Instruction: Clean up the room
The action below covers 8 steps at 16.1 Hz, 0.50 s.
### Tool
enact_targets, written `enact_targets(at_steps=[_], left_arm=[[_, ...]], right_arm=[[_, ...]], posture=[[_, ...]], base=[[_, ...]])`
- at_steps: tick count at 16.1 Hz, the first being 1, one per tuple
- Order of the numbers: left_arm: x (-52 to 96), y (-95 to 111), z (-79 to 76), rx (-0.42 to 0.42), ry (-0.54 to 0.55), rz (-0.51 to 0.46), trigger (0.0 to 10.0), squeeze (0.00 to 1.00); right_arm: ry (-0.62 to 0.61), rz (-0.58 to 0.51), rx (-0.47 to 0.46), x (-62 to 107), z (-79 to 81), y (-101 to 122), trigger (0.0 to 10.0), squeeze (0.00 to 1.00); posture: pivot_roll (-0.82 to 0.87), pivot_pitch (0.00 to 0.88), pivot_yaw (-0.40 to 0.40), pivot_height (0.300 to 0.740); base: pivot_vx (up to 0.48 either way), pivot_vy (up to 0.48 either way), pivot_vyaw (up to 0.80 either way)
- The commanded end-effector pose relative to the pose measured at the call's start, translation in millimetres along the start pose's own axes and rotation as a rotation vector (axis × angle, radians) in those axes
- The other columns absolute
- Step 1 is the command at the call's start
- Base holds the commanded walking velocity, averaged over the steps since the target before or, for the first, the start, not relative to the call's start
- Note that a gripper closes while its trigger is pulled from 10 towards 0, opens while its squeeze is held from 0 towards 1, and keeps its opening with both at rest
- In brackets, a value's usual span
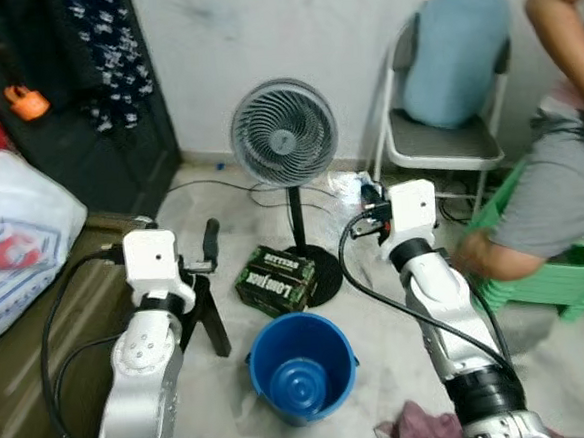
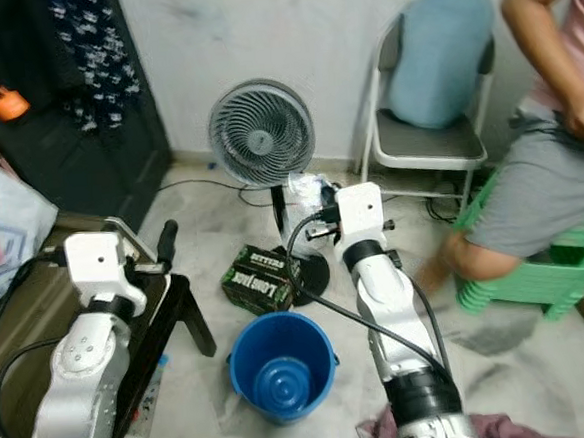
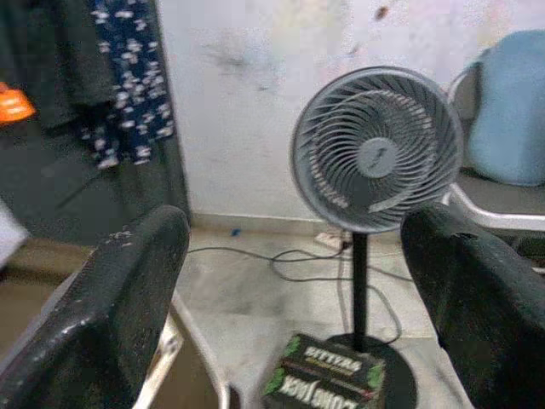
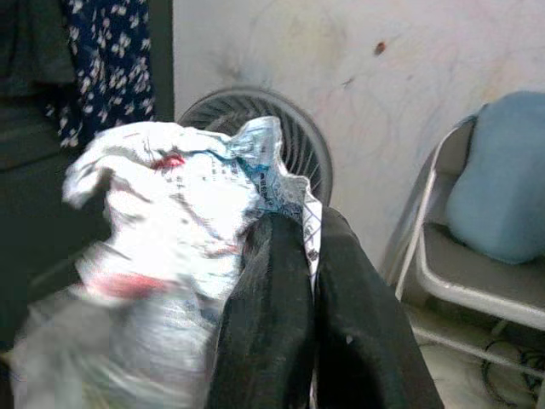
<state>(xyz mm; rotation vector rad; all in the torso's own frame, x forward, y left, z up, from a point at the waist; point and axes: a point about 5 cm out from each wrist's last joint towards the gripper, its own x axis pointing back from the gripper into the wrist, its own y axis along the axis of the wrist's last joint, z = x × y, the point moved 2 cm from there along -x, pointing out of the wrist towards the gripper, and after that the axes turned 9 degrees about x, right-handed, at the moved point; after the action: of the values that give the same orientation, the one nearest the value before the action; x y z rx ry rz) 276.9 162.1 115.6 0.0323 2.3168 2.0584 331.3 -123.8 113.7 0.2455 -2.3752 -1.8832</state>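
While pinched, plastic wrapper (image 4: pixel 170 247) bunches beside right fingers (image 4: pixel 281 341).

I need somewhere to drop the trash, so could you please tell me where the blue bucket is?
In the eye views the blue bucket stands on the floor between the two arms, just in front of the green box and the fan's base.

A scuffed white wall (image 1: pixel 260 41) rises over pale marble floor (image 1: pixel 573 370). A grey pedestal fan (image 1: pixel 284 134) stands before it, beside a folding chair (image 1: pixel 447 138) carrying a blue cushion (image 1: pixel 456 52).
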Motion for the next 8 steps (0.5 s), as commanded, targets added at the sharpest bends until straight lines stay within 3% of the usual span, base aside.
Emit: enact_targets(at_steps=[1,5,6,8], left_arm=[[6.8,8,2.2,-0.059,-0.016,-0.012,10.0,0.0],[30.1,7,8.5,-0.115,-0.096,0.025,10.0,0.0],[35.0,8,10.3,-0.139,-0.123,0.046,10.0,0.0],[47.8,8,15.2,-0.181,-0.169,0.087,10.0,0.0]], right_arm=[[-0.004,0.086,-0.043,-3.4,2.5,-13,10.0,0.0],[-0.09,0.292,-0.073,-4.0,-0.2,-47,10.0,0.0],[-0.108,0.352,-0.039,-3.6,-2.5,-58,10.0,0.0],[-0.117,0.389,-0.048,-3.3,-2.3,-67,10.0,0.0]], posture=[[0.06,0.0,-0.023,0.74],[0.11,0.0,0.007,0.74],[0.12,0.0,0.02,0.74],[0.14,0.02,0.046,0.74]], base=[[0.0,0.0,0.0],[0.0,0.0,0.0],[0.0,0.0,0.0],[0.0,0.0,0.0]])
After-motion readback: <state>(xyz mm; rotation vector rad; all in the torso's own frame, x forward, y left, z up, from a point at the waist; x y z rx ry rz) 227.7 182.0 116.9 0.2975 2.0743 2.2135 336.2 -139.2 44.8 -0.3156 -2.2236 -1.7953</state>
